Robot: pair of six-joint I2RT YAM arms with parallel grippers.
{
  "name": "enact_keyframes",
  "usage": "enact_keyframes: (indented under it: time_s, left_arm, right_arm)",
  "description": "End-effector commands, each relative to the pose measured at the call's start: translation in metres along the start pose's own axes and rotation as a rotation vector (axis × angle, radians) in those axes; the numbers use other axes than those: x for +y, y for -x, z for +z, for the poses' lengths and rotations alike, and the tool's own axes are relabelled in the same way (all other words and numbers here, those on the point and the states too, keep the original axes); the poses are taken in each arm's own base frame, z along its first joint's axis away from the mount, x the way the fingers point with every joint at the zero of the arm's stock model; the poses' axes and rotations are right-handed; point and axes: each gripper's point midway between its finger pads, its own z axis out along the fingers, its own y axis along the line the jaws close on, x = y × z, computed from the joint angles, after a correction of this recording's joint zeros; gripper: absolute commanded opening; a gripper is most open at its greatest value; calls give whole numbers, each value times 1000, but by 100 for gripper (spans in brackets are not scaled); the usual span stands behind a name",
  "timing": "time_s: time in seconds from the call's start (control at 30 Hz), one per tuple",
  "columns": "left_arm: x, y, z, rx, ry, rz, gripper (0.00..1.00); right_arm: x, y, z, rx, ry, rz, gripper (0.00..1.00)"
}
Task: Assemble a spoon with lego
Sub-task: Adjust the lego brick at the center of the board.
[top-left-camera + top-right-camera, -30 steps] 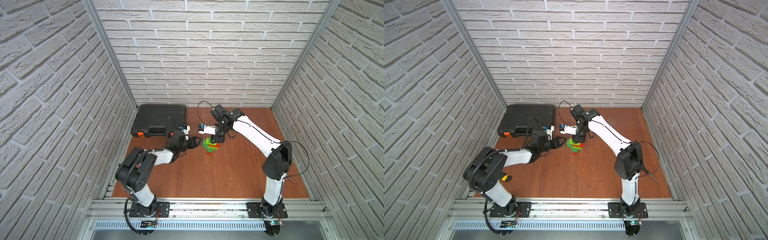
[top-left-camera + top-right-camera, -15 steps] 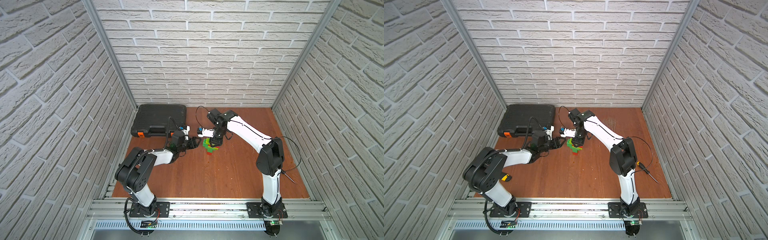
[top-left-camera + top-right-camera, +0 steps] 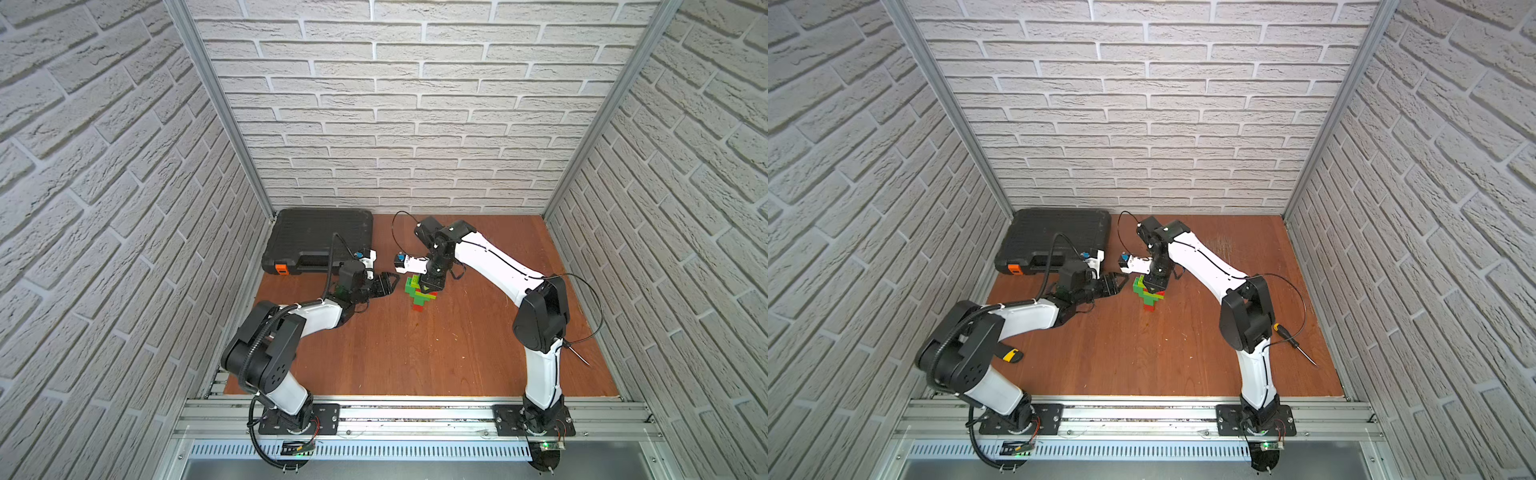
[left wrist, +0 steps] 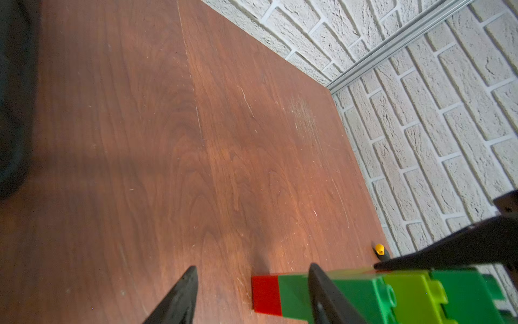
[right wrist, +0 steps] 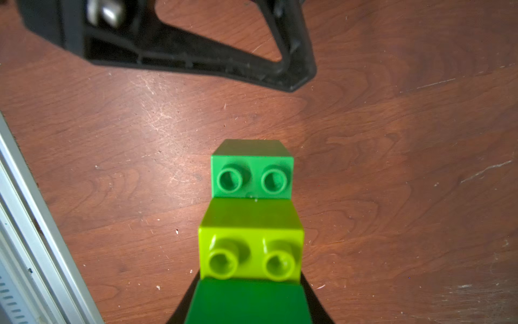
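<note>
The spoon [image 3: 420, 297] stands up mid-table [image 3: 415, 357] — the right gripper [image 3: 430, 286] is clamped on its top. The left gripper [image 3: 394, 285], jaws apart and empty, hangs just beside it. A black case [image 3: 320, 241] sits behind — a screwdriver [image 3: 1292, 340] lies well apart.

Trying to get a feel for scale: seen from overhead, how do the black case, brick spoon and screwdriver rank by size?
1. black case, clearly largest.
2. brick spoon, bulkier, though the right tool hides part.
3. screwdriver, longer but very thin; these two are close, so unsure.
</note>
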Motion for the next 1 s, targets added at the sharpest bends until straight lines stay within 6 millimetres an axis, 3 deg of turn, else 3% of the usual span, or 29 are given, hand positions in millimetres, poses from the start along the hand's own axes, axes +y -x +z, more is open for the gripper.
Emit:
enact_keyframes:
  time_s: [0.0, 0.23, 0.53, 0.63, 0.83, 0.93, 0.97]
  left_arm:
    - [-5, 22, -18, -29, 26, 52, 63]
    - [-5, 52, -48, -25, 97, 92, 63]
    - [-12, 89, -69, -37, 148, 156, 66]
    - [-10, 92, -68, -36, 151, 156, 66]
    - [-7, 89, -65, -32, 153, 143, 66]
    - [-7, 88, -62, -19, 148, 136, 66]
    - [-8, 88, -61, -15, 146, 137, 65]
  right_arm:
    - [9, 19, -45, -230, 32, 96, 12]
    - [15, 38, -59, -670, 329, 363, 11]
    - [12, 58, -23, -866, 625, 522, 11]
    - [5, 61, -5, -860, 642, 549, 11]
    - [-11, 68, 5, -949, 643, 593, 11]
    - [-28, 73, -2, -1080, 665, 636, 12]
    - [-35, 70, 9, -1102, 681, 679, 12]
